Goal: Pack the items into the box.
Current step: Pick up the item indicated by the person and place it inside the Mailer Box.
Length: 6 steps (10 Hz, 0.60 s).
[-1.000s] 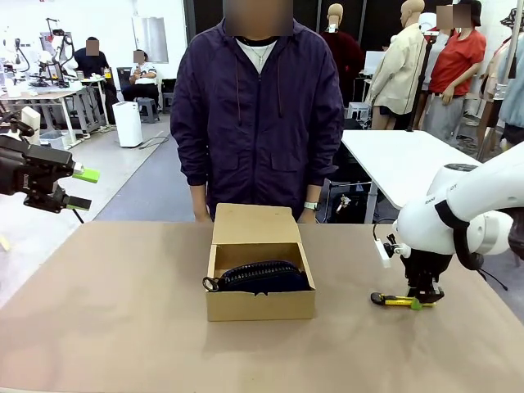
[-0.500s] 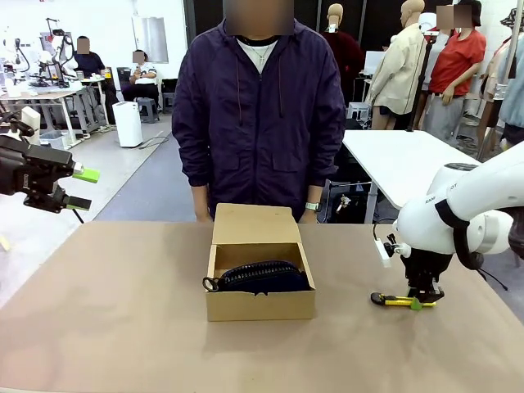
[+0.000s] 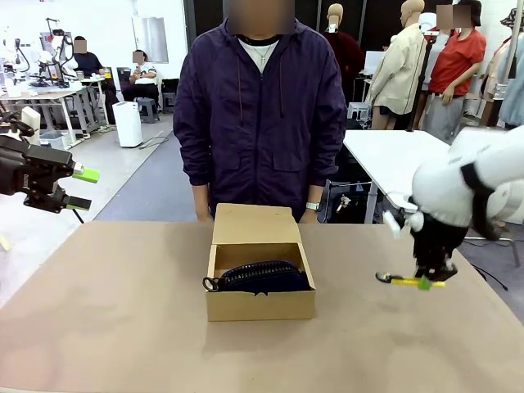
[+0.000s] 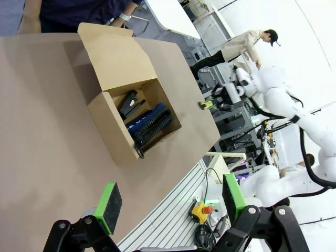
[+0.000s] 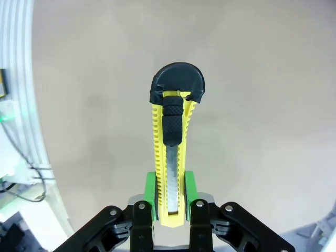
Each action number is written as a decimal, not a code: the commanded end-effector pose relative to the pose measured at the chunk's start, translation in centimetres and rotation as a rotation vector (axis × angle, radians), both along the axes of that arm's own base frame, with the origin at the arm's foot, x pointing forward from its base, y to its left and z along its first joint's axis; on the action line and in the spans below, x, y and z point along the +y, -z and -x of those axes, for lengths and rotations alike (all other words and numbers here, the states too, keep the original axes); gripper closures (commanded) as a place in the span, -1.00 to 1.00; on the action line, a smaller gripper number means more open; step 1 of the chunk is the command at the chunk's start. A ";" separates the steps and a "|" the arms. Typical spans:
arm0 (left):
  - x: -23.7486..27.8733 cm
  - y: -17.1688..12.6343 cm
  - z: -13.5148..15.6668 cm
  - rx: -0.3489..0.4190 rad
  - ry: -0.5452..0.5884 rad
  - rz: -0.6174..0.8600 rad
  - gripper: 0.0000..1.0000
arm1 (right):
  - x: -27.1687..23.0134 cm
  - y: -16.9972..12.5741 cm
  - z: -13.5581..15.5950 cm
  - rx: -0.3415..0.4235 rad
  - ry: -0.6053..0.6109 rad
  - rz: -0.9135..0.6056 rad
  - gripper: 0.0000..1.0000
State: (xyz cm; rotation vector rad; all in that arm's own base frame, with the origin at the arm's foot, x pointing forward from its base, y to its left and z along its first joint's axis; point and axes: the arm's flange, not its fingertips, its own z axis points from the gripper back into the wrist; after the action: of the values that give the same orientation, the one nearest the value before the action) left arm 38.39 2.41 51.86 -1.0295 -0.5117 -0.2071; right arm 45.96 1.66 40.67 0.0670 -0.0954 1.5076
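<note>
**Operator:** What does the right side have?

**Inspector:** Your right gripper (image 3: 426, 281) is clamped narrowly on the utility knife (image 3: 405, 281). In its wrist view the green pads (image 5: 150, 190) press both long sides of the yellow body near its rear end. The black end cap points to 12 o'clock there. In the front view the knife lies level at the box's 3 o'clock, well apart from it, black tip toward 9 o'clock. It appears to hang clear of the table (image 3: 123, 327).

**Operator:** And the left?

**Inspector:** Your left gripper (image 3: 82, 188) hovers off the table at about 10 o'clock from the box. Its jaws are spread wide with nothing between them.

**Operator:** Where is the box, and what is in it?

**Inspector:** The box (image 3: 258, 307) sits mid-table with its lid flap (image 3: 255, 223) standing open at its 12 o'clock side, in front of the person (image 3: 260, 115). The navy pouch (image 3: 266, 277) lies inside, its pull loop (image 3: 209, 284) at the 9 o'clock end, over the rim. The left wrist view shows the black stapler (image 4: 128, 102) inside too, beside the pouch on the flap side.

**Operator:** Any lettering?

**Inspector:** I can read none on the knife or the box at this sharpness.
</note>
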 end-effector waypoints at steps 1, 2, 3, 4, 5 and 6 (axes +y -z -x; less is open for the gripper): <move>0.2 -0.1 0.1 -0.003 0.010 0.000 -1.00 | 0.0 -2.8 0.1 -0.010 0.022 -0.021 1.00; 0.2 -0.1 0.1 -0.003 0.010 0.000 -1.00 | -0.4 -1.4 -0.1 -0.033 0.037 -0.053 1.00; 0.2 -0.1 0.1 -0.003 0.010 0.000 -1.00 | -0.1 -2.9 0.6 -0.011 -0.002 -0.007 1.00; 0.2 -0.1 0.1 -0.003 0.010 0.000 -1.00 | -0.1 -2.9 0.6 -0.011 -0.002 -0.007 1.00; 0.2 -0.1 0.1 -0.003 0.010 0.000 -1.00 | -0.5 -3.7 0.7 -0.021 0.007 -0.017 1.00; 0.2 -0.1 0.1 -0.003 0.010 0.000 -1.00 | 2.2 -4.6 0.3 -0.063 0.018 0.026 1.00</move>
State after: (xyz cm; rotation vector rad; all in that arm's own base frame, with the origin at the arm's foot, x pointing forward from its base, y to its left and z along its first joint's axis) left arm 38.39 2.41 51.87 -1.0295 -0.5117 -0.2072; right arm 45.36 1.92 44.37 0.0538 -0.1217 1.5098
